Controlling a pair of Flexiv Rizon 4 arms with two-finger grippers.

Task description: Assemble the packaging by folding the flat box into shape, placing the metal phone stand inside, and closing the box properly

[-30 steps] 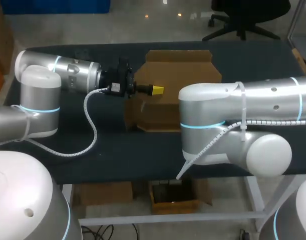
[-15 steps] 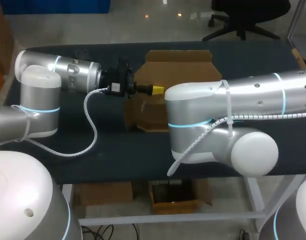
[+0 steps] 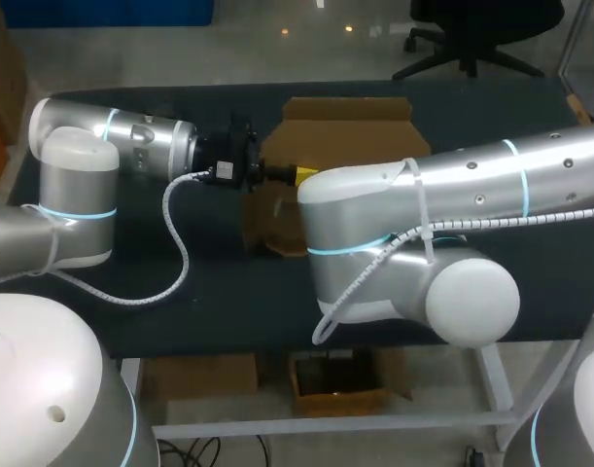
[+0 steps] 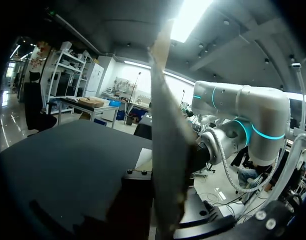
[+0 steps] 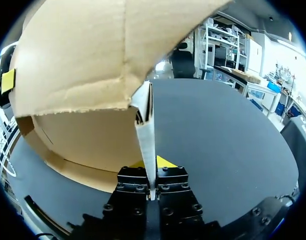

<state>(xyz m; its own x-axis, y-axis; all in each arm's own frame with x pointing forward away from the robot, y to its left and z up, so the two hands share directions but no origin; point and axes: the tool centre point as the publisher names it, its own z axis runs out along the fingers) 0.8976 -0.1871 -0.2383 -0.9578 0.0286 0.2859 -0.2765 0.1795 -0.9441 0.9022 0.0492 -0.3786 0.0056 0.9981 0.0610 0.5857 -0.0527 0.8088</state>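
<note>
The black table (image 3: pixel 530 107) is crossed at centre by the silver right arm (image 3: pixel 452 195), the silver left arm (image 3: pixel 131 141) lying at left. The partly folded brown cardboard box (image 3: pixel 345 126) is seen at upper centre. Its flap is pinched in the nearly closed right gripper (image 5: pixel 151 167). The left gripper (image 3: pixel 298 174), set at the box's left edge, is nearly closed.

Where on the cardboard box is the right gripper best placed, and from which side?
A thin flap edge, approached edge-on, one finger on each face, as the right gripper seems to hold the cardboard box. Its panels are too broad; only edges fit between fingers.
</note>
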